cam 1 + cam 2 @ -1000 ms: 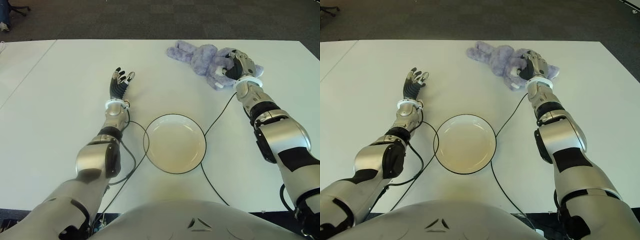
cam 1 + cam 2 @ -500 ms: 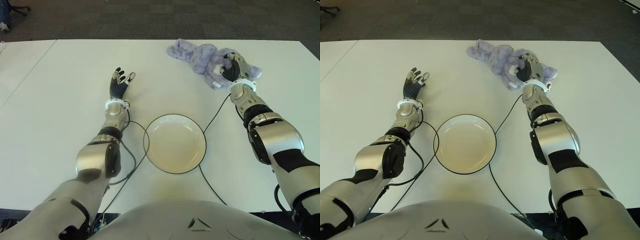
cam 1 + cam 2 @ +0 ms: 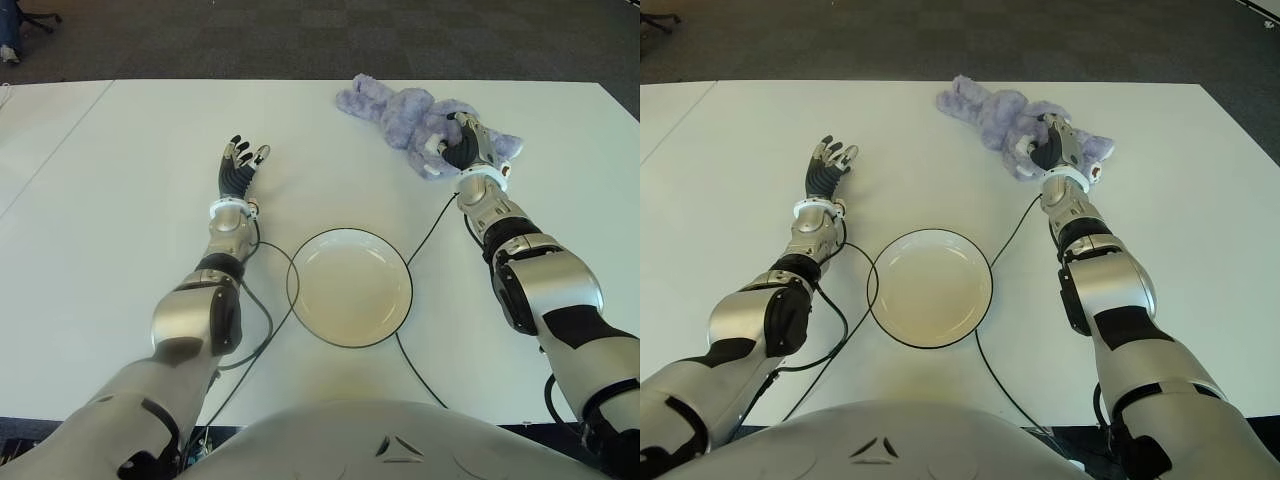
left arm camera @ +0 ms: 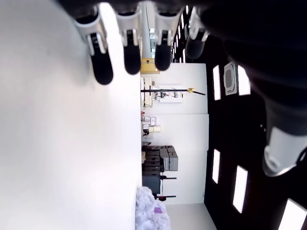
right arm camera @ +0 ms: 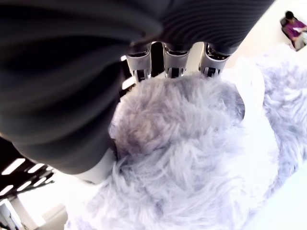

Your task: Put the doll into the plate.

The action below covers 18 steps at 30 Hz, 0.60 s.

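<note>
Right hand [image 3: 467,147] closed around doll [image 3: 405,115]; plate [image 3: 349,287] well apart

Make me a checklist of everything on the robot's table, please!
Surface: white table, mostly bare.
Job's things: purple doll lying at the far side of the table; white plate with a dark rim, nearer the robot, nothing in it.
Clutter: nothing seen.
Hands: right hand on the doll, fingers curled into its fur; left hand open, to the left of the plate, holding nothing.
Cables: black cables curve around both sides of the plate.
Surroundings: dark carpet beyond the table.
</note>
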Motion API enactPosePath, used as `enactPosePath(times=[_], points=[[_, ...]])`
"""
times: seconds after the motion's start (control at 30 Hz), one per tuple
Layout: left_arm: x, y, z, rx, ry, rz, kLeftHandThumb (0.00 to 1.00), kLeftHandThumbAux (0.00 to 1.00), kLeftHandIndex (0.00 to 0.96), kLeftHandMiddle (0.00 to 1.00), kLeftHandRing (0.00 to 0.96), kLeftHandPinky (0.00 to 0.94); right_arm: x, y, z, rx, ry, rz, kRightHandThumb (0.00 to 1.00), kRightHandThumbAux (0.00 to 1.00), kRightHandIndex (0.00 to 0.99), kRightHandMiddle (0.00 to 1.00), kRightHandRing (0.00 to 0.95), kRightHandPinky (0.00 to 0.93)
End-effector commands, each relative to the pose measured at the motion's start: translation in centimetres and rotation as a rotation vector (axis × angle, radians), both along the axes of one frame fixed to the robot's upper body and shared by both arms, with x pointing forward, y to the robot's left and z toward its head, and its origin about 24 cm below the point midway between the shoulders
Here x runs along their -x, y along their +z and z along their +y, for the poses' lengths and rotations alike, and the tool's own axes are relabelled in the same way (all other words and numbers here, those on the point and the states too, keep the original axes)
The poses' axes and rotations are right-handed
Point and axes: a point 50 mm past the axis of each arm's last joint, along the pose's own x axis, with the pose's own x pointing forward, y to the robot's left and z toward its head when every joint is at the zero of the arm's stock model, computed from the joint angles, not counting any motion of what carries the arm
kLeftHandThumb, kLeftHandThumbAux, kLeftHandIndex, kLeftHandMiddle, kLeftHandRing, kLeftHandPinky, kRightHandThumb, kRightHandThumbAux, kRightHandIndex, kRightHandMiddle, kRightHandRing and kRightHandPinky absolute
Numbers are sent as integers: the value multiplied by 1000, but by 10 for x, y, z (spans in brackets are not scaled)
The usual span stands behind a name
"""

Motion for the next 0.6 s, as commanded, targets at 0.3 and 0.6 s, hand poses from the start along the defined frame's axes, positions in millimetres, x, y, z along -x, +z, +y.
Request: enactPosePath(times=[0.3, 0.6], points=[[52, -69, -11, 122, 3, 345, 0, 617, 94, 141, 143, 140, 14, -52, 46, -140, 161, 453, 355, 835, 226, 495, 576, 645], [52, -69, -11, 110, -10, 338, 0, 620, 112, 169, 171, 173, 14, -49, 74, -166, 395, 510, 676, 737, 405, 593, 687, 756]])
